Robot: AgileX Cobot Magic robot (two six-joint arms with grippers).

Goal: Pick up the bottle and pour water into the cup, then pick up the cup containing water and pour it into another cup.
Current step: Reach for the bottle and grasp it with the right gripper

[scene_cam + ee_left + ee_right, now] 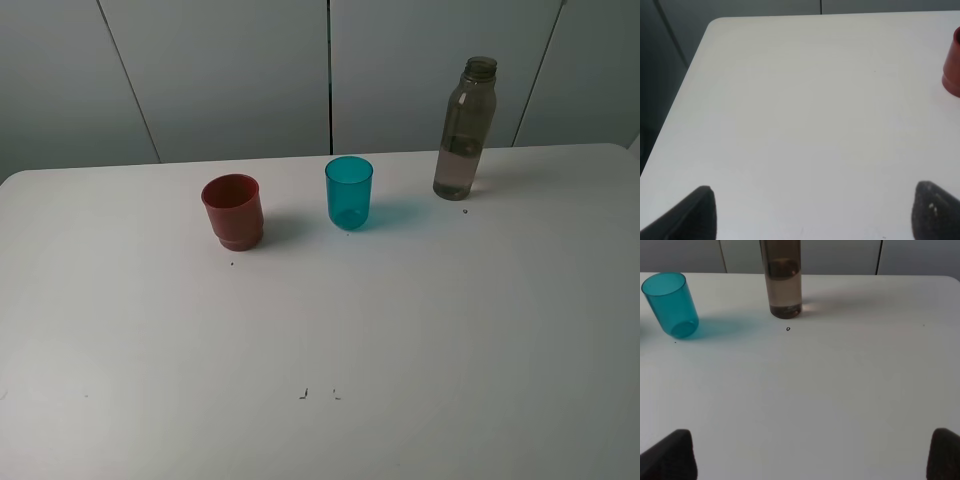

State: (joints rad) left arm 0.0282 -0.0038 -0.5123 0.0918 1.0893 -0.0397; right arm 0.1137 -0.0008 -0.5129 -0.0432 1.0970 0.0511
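Status: no step completed. My right gripper point(807, 455) is spread wide and empty. The bottle point(784, 287) stands upright well ahead of it, with the cup point(671, 305) beside the bottle. My left gripper point(817, 212) is open and empty, and the red cup point(954, 65) sits ahead, off to one side. Both pours are still to do.

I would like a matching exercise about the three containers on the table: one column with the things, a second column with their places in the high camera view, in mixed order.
Things:
1. bottle
2. teal cup
3. red cup

Places in the high view:
A. leftmost of the three
B. in the middle
C. rightmost of the three

Pairs: 1-C; 2-B; 3-A
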